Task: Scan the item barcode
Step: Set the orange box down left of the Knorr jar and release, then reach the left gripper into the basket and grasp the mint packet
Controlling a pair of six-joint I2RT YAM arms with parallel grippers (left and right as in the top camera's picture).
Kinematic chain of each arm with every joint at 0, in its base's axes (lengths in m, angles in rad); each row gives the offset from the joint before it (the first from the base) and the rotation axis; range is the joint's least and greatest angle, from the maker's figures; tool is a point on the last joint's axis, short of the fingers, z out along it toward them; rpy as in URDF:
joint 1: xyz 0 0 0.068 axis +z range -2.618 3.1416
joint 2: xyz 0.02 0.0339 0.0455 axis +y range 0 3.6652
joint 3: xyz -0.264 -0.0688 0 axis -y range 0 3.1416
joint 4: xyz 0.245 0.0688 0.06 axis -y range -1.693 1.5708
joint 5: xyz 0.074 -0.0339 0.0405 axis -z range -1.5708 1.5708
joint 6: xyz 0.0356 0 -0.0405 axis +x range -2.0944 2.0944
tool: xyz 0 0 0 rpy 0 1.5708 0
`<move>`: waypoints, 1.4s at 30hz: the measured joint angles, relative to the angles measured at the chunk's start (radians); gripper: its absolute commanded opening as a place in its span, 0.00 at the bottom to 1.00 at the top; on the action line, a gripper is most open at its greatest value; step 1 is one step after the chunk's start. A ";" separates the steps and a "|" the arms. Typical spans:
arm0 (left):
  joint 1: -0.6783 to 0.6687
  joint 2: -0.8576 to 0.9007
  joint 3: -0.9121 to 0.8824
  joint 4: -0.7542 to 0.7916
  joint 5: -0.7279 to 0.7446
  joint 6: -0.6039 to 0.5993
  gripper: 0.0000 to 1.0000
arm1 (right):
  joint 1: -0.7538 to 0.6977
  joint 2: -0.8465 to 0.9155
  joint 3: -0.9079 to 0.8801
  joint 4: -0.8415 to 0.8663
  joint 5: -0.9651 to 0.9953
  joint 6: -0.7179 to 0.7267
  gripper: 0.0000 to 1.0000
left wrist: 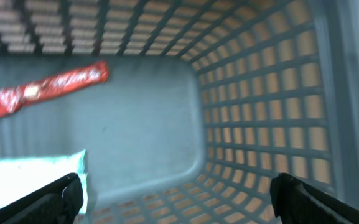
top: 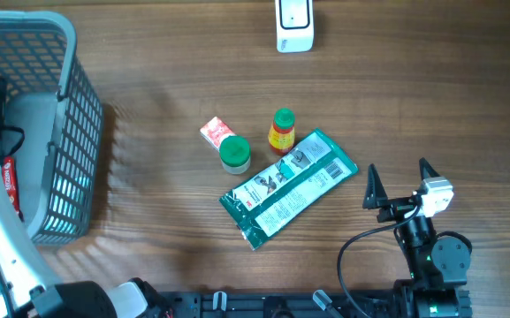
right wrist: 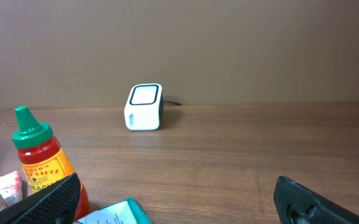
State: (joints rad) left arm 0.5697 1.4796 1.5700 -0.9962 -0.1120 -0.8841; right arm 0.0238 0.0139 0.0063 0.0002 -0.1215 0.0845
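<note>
Green pouch (top: 287, 186) lies flat mid-bench (top: 166, 53) beside a sauce bottle (top: 282, 131) and a jar (top: 234, 154); the white scanner (top: 294, 24) stands at the far edge. Right pincer (top: 398, 167) is spread and empty nearby. Left pincer (left wrist: 176, 188) is spread inside the basket (top: 69, 132), over a red bar (left wrist: 45, 87).

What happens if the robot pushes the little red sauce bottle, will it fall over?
Probably, if pushed up near its green cap: the sauce bottle stands upright, tall and narrow. Its round body would then likely roll on the table. Pushed low down, it may just slide.
</note>
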 measured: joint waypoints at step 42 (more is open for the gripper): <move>0.177 0.486 -0.065 -0.288 0.085 -0.813 0.93 | 0.000 0.000 0.000 0.000 0.000 0.000 1.00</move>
State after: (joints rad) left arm 0.7471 1.9656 1.5047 -1.2839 -0.0269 -1.6974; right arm 0.0238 0.0139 0.0063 0.0002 -0.1215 0.0845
